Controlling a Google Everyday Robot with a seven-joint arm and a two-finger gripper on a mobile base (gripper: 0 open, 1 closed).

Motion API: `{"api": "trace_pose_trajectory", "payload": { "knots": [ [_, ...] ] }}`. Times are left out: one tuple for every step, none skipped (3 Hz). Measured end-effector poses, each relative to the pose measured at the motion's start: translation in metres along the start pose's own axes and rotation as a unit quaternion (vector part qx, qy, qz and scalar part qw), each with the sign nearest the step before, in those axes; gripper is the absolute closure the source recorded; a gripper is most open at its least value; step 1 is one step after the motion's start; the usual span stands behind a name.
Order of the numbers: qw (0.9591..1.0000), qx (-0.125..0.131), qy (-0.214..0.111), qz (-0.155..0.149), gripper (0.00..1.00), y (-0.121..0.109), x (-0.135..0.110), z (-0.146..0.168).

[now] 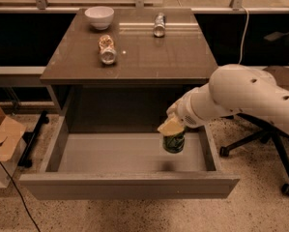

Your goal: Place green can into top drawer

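The dark green mottled drink can (173,143) hangs upright just right of the frame's centre, over the right end of the open, wide grey-brown top drawer (129,186). The yellowish-fingered gripper (171,128) of the white arm is closed on the can's top. Above, the brown table (153,52) carries a tan-orange patterned can (106,50), a small silver can (159,24) and a white bowl (99,17).

Tan jaws on dark-green mottled can (173,143)

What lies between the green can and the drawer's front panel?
Bare drawer floor, in the camera view; the gripper holds the green can above it.
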State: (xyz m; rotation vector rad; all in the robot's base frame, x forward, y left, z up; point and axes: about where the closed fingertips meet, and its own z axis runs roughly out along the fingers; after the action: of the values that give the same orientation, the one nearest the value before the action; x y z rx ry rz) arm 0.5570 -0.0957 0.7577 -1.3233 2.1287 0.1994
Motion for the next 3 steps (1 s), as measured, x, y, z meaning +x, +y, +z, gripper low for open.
{"api": "trace_pose_trajectory", "payload": {
  "knots": [
    [0.9997,0.007,-0.018,-0.011,1.00,0.012,0.009,0.027],
    [0.9986,0.027,-0.043,-0.016,1.00,0.009,0.014,0.052],
    [0.9968,0.043,-0.067,-0.014,1.00,0.000,0.016,0.069]
  ]
}}
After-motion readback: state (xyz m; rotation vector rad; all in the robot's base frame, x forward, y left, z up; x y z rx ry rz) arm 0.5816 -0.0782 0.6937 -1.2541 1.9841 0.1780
